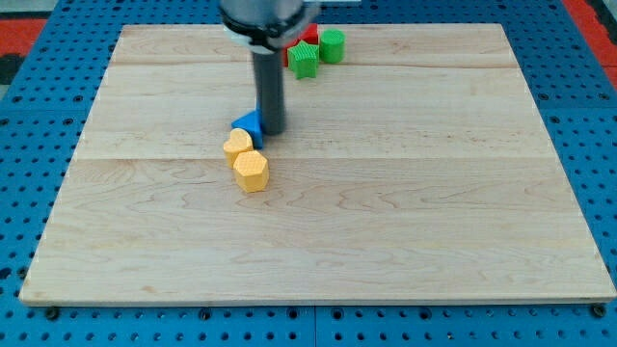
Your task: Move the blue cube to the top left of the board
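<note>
The blue cube [249, 125] lies left of the board's centre, partly hidden by my rod. My tip [273, 131] touches the board just at the cube's right side. A yellow block [237, 146] sits against the cube's lower left. A second yellow block [252, 171], hexagon-like, sits just below that one. The board [405, 212] is light wood.
Near the view's top, right of the rod's mount, a green star-like block [305, 59], a green cylinder-like block [333, 45] and a red block [309, 35] cluster together. The red one is partly hidden by the arm. Blue pegboard [29, 145] surrounds the board.
</note>
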